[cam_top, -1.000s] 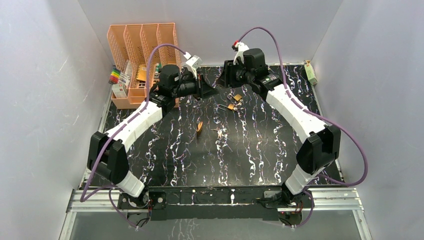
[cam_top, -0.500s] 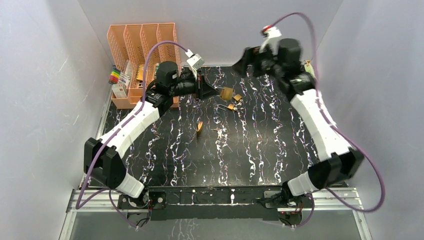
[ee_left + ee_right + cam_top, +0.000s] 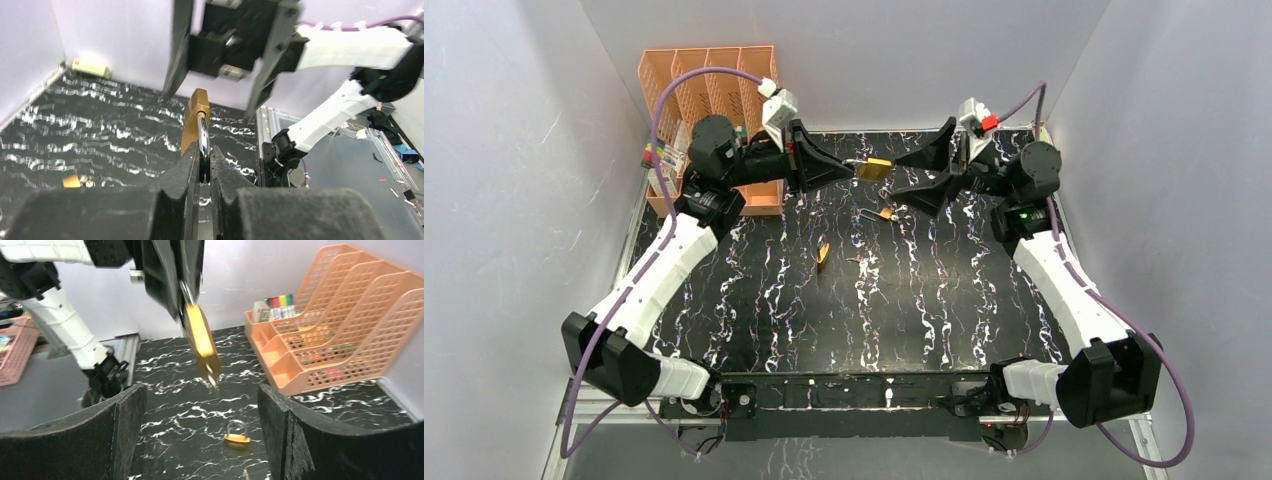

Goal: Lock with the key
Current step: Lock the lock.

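Raised since earlier: brass padlock [image 3: 874, 168], shackle pinched in closed left fingers [image 3: 182, 170], body pointing lengthwise toward wide-spread, empty right fingers [image 3: 125, 435].

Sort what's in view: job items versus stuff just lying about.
Job: brass padlock, held by its shackle in the left hand; open right hand; possibly a key on the table.
Lying about: second padlock, orange file organizer, markers.

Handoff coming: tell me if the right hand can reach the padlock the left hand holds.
Probably yes. The right hand is open and faces the padlock with nothing between them; the left hand pinches only its shackle, leaving the rest free.
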`<control>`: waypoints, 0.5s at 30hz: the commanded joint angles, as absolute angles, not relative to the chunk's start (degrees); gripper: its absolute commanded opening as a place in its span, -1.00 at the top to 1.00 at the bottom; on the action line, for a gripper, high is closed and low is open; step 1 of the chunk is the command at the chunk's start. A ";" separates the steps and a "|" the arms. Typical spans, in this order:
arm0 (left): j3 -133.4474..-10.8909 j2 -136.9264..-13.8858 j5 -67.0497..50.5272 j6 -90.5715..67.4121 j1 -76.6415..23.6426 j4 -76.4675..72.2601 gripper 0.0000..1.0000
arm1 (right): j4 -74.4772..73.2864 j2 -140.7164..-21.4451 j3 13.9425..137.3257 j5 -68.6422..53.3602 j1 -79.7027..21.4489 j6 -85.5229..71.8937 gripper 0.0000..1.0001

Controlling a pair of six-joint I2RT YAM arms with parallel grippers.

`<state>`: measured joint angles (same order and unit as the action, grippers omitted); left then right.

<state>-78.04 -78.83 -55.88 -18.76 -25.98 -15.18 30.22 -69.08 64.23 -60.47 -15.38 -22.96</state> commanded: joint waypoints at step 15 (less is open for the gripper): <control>-76.43 -73.61 -56.52 -26.43 -25.85 -32.27 1.00 | 61.19 -71.17 61.77 -64.12 -20.98 -39.34 -0.27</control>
<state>-75.75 -75.64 -57.98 -25.63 -25.98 -26.92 58.70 -70.63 58.74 -66.37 -18.94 -40.03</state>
